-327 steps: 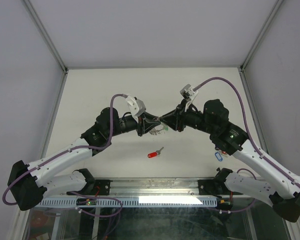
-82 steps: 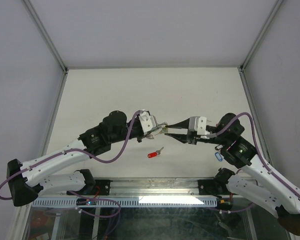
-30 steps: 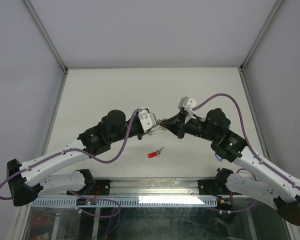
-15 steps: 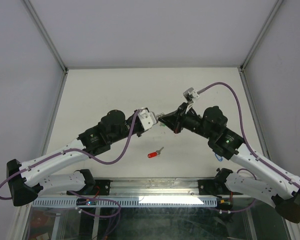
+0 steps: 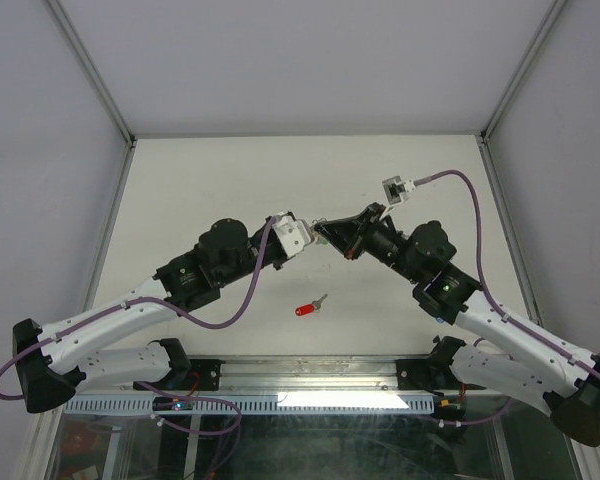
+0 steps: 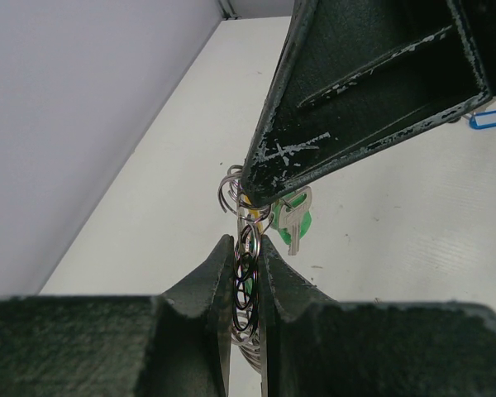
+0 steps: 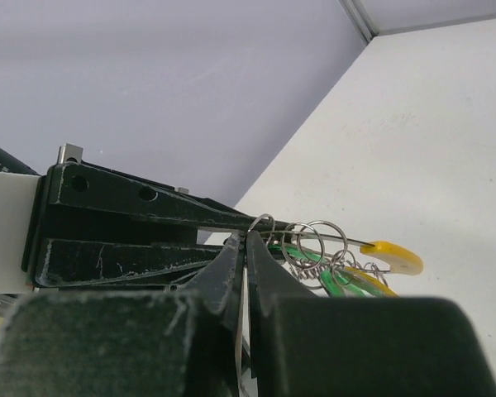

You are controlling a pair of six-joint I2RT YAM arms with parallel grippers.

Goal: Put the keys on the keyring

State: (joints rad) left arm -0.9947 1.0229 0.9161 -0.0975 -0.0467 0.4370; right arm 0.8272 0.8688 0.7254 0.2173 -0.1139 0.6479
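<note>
Two grippers meet in mid-air. My left gripper [image 6: 246, 248] is clamped on the keyring [image 6: 246, 285], steadying it for threading. The green key [image 6: 293, 219] and yellow key [image 7: 393, 256] hang there. My right gripper [image 7: 246, 244] is pinched closed against the rings, contents unclear. The red key [image 5: 308, 308] remains on the table [image 5: 230, 180].

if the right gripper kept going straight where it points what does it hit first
Most likely the left gripper: the two meet almost tip to tip at the keyring it holds. Whether they touch is unclear.
</note>
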